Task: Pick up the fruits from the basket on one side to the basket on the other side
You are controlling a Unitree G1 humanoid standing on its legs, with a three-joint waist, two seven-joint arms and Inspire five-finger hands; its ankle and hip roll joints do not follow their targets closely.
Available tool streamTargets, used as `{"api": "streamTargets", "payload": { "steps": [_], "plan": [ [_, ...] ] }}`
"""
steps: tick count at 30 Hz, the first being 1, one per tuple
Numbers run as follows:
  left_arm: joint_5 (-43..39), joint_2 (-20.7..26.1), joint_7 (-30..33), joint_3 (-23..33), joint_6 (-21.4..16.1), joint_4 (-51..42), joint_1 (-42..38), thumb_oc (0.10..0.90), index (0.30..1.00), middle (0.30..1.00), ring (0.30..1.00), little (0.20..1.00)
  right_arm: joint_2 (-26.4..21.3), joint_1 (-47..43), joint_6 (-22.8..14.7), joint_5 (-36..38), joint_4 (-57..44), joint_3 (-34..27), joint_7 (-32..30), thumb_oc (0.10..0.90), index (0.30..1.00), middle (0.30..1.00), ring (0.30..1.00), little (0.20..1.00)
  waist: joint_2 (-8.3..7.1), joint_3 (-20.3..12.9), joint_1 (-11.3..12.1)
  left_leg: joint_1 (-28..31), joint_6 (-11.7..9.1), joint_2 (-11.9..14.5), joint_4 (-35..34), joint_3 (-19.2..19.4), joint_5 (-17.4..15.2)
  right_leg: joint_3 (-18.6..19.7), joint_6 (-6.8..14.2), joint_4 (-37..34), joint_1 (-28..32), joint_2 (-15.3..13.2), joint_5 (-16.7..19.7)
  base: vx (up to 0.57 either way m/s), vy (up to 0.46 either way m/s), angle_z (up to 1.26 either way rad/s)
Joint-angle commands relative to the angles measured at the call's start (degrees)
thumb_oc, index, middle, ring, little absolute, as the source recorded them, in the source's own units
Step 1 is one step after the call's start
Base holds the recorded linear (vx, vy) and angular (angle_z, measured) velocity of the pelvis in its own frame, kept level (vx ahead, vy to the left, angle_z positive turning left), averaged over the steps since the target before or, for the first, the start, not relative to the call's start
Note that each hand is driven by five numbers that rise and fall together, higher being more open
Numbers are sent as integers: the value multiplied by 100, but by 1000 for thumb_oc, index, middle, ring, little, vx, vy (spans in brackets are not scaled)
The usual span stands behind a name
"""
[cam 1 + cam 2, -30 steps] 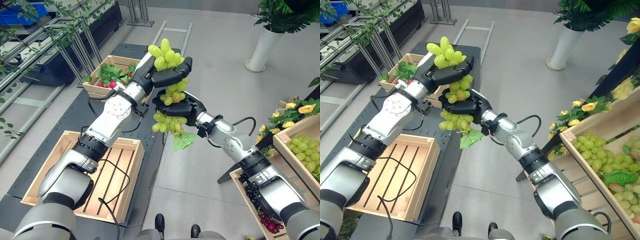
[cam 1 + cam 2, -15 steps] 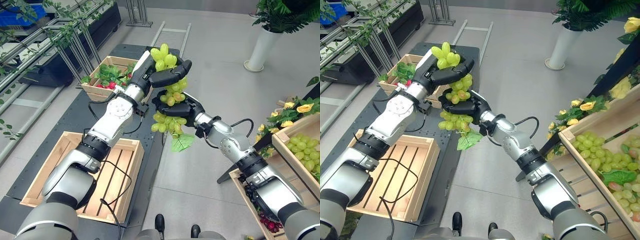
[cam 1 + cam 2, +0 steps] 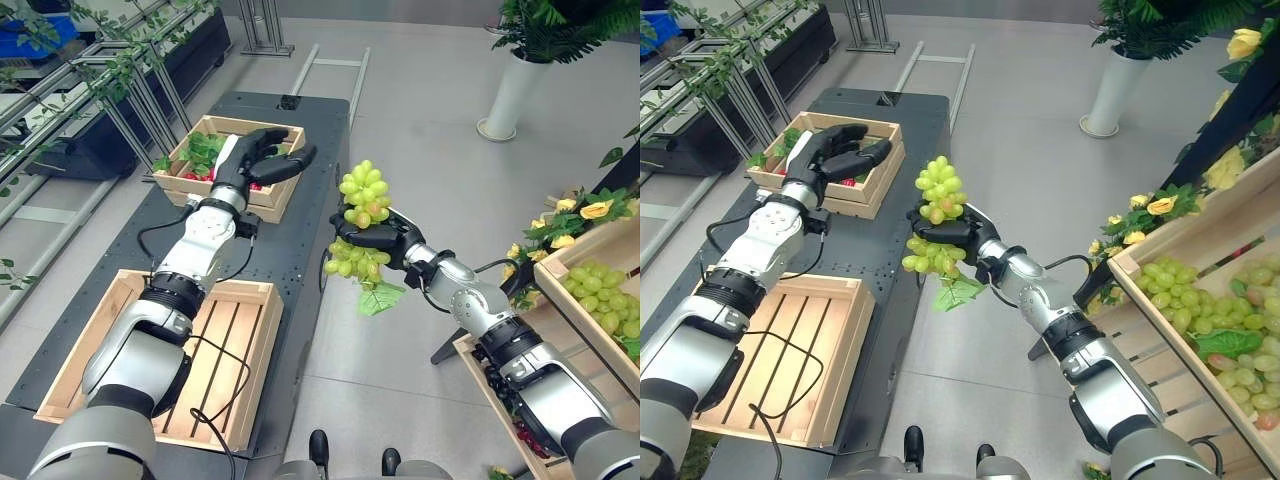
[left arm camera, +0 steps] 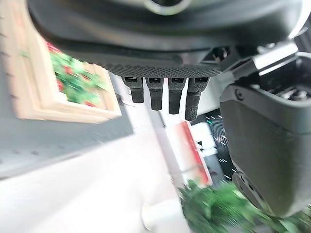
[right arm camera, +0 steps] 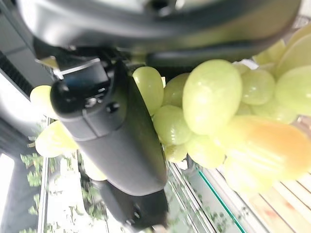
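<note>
**A:** What takes up most of the scene?

**B:** A long dark surface [image 3: 300, 230] on the robot's left. It carries an empty slatted wooden crate [image 3: 215, 360] near the robot and a farther wooden crate [image 3: 262, 200] holding green leaves and red fruit. On the robot's right, a tilted wooden bin [image 3: 1160, 300] holds loose green grapes, with yellow flowers beside it.

**A:** Where is the fruit being moved?

**B:** A bunch of green grapes [image 3: 362, 195] with a leaf hanging below it is up in the air over the grey floor, just off the surface's edge, between the two sides.

**A:** Who holds it?

**B:** The right hand [image 3: 385, 238] is curled around the bunch's middle; its thumb presses against the grapes.

**A:** And the other hand?

**B:** The left hand [image 3: 262, 158] hovers above the farther crate, fingers straight and spread, holding nothing.
</note>
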Motion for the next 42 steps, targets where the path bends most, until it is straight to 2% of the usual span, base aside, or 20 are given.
{"api": "streamTargets", "payload": {
  "steps": [1,6,7,9,12,13,16,20,23,28,33,41,42],
  "plan": [
    [113,243,17,253,-459,513,-57,800,900,900,900,900,14,-61,-856,352,-35,-611,193,400,300,300,300,300,28,-1031,-38,339,-128,-199,9,51,-1026,30,-129,4,-364,248,35,36,13,-8],
    [-400,352,-435,522,-808,367,431,800,900,900,900,900,-248,421,-803,3,-201,-755,315,400,300,300,300,300,-10,-1006,-91,349,-125,-196,9,126,-1014,92,-114,4,-391,256,82,29,16,-5],
    [-819,289,-597,657,-958,173,638,800,900,900,900,900,-306,543,-803,-182,-309,-824,283,400,300,300,300,300,-25,-985,-90,349,-118,-198,9,131,-1014,105,-115,4,-398,257,92,14,22,-8],
    [-962,114,-604,802,-1073,-70,950,800,900,900,900,900,-308,715,-864,-429,-415,-890,283,400,300,300,300,300,-40,-953,-85,356,-105,-198,9,133,-1024,123,-117,4,-400,261,102,14,25,-15],
    [-860,-146,-531,902,-1356,-290,1362,800,900,900,900,900,-307,943,-944,-738,-662,-949,196,400,300,300,300,300,-67,-918,-88,362,-86,-208,9,130,-1031,152,-119,4,-403,272,113,14,24,-12],
    [-869,-431,-540,1023,-1499,-589,1833,800,900,900,900,900,-361,1226,-979,-1099,-1027,-1092,129,400,300,300,300,300,-112,-878,-97,372,-55,-214,9,127,-1050,201,-118,4,-404,282,117,17,21,-10],
    [-732,-731,-504,1089,-1565,-786,2214,800,900,900,900,900,-357,1456,-1002,-1377,-1374,-1236,99,400,300,300,300,300,-159,-836,-109,387,-27,-218,9,146,-1069,246,-106,4,-404,291,135,21,22,-11],
    [-135,-1135,-426,1126,-1995,-1161,3019,800,900,900,900,900,-569,1999,-923,-1661,-2193,-1612,327,400,300,300,300,300,-237,-791,-158,439,24,-213,9,242,-1115,340,-58,4,-404,307,181,34,34,-11],
    [119,-1234,-455,1137,-2141,-1207,3315,800,900,900,900,900,-756,2240,-857,-1579,-2678,-1846,621,400,300,300,300,300,-277,-774,-221,457,32,-203,9,367,-1134,412,-37,4,-432,324,222,32,51,-16],
    [398,-1364,-628,1009,-2163,-1193,3612,800,900,900,900,900,-1044,2454,-653,-1407,-3408,-2146,947,400,300,300,300,300,-330,-713,-317,450,55,-202,9,506,-1152,583,-21,4,-509,367,286,7,48,-12],
    [283,-1514,-669,911,-2167,-884,3704,800,900,900,900,900,-1292,2739,-441,-1080,-4057,-2549,1166,400,300,300,300,300,-399,-651,-507,448,97,-198,9,683,-1190,842,27,4,-603,423,358,4,57,-21],
    [219,-1646,-716,854,-2132,-620,3979,800,900,900,900,900,-1513,3395,-427,-923,-4699,-3119,1335,400,300,300,300,300,-449,-706,-779,433,116,-172,9,920,-1222,1152,94,8,-740,464,474,20,40,-19],
    [232,-1663,-680,819,-2130,-527,3981,800,900,900,900,900,-1545,3519,-523,-839,-4840,-3272,1269,400,300,300,300,300,-462,-688,-879,434,138,-170,9,1003,-1228,1256,111,36,-801,487,501,-4,44,-25]
  ]
}}
